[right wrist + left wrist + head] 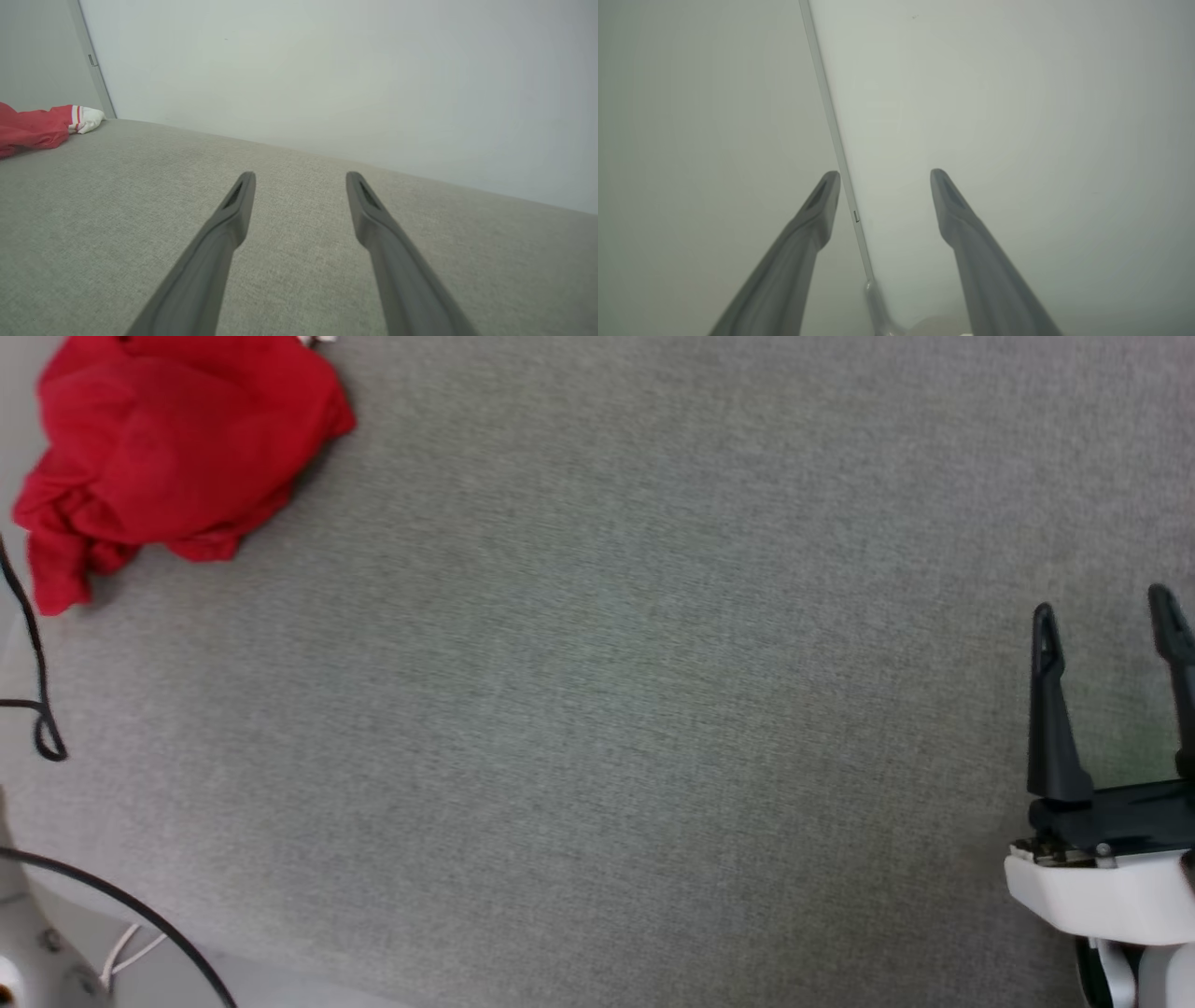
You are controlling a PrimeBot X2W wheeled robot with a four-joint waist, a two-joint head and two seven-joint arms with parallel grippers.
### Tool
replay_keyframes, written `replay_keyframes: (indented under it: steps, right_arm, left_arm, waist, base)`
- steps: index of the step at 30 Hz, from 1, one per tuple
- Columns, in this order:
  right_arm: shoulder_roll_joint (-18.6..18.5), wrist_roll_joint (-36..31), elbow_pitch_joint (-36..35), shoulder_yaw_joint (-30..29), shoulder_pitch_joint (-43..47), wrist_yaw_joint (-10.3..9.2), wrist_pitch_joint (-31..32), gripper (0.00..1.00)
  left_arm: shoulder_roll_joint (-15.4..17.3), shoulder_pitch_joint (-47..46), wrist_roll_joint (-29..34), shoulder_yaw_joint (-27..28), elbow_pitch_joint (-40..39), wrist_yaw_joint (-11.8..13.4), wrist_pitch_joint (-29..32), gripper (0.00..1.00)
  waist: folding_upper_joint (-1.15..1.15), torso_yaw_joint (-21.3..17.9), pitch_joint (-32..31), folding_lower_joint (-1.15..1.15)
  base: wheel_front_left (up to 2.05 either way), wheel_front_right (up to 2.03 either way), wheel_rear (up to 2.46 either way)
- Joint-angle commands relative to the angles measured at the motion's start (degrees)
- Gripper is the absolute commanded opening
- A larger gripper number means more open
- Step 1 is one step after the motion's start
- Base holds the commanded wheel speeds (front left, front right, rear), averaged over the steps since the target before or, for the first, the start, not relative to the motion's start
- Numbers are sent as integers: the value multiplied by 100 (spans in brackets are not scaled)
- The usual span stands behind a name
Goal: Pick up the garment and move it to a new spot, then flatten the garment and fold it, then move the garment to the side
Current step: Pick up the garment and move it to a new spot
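The garment (pixel 168 457) lies crumpled in a red heap at the far left corner of the grey fabric surface (pixel 607 709), nothing touching it. From the right wrist view, one red sleeve (pixel 89 119) with a white, red-striped end pokes out of the heap toward the pale wall (pixel 327 70). The right gripper (pixel 1102 602) hovers at the near right edge, well apart from the garment, its two dark fingers spread and empty. The left gripper (pixel 885 173) is likewise spread and holds nothing, pointing at a pale wall crossed by a thin upright strip (pixel 831 116). A black cable (pixel 37 663) loops at the surface's left edge, below the garment.
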Motion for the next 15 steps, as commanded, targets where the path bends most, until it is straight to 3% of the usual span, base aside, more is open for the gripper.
replay_keyframes:
  steps: [1,5,15]
  right_arm:
    - [-7,-59,-94,-25,-104,-2,-10,100]
    - [-6,-93,-272,-31,-167,-2,-11,100]
    - [-11,-202,-575,-3,-281,-2,-11,100]
  left_arm:
    - [163,-133,15,-78,209,-19,-14,100]
    - [646,-571,-288,-413,933,-31,357,100]
    - [1752,-961,-2456,-2292,1652,-34,2941,100]
  waist:
    - [0,-260,343,-1]
    - [0,-389,538,-1]
    - [0,-555,909,-1]
  base:
    - [0,0,0]
    - [0,0,0]
    - [0,0,0]
